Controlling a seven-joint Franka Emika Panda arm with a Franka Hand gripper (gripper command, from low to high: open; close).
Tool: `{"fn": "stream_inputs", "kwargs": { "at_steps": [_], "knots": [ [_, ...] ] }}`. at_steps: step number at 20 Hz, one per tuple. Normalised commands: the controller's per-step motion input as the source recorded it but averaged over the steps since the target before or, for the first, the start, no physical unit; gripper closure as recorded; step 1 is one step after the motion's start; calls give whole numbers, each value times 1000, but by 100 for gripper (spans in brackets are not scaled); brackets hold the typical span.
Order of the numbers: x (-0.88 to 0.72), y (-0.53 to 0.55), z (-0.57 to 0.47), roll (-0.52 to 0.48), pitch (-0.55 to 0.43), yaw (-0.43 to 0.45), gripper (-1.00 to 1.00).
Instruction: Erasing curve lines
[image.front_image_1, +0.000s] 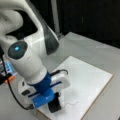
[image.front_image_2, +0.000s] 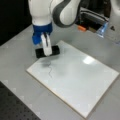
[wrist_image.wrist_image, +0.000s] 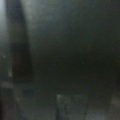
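Note:
A white board (image.front_image_2: 82, 75) (image.front_image_1: 87, 82) lies on the grey table. The curve lines are a thin dark wavy stroke (image.front_image_2: 50, 72) near the board's left corner, also faint in a front view (image.front_image_1: 72, 104). A black eraser block (image.front_image_2: 47, 51) (image.front_image_1: 54, 105) is held above the board's edge, just short of the stroke. My gripper (image.front_image_2: 47, 50) (image.front_image_1: 53, 101) is shut on the eraser, a white finger (image.front_image_2: 46, 46) crossing its front. The wrist view is dark and shows nothing I can name.
The arm's white and blue body (image.front_image_1: 37, 72) leans over the board's near corner. An orange piece (image.front_image_2: 81, 28) and blue-lit gear (image.front_image_2: 103, 29) stand behind the board. Grey table (image.front_image_2: 22, 47) surrounds the board.

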Motion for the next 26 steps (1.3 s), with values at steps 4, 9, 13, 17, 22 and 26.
{"fn": "stream_inputs", "kwargs": {
  "at_steps": [4, 9, 13, 17, 22, 26],
  "knots": [
    [-6, -26, -208, 5, -46, -130, 100],
    [-74, -34, -158, -9, -36, -110, 100],
    [-88, 25, -176, -5, -78, -120, 100],
    [-78, 71, -197, 13, -128, -134, 100],
    [-76, 98, -203, 36, -170, -137, 100],
    [-125, 93, -183, 71, -189, -121, 100]
  ]
}}
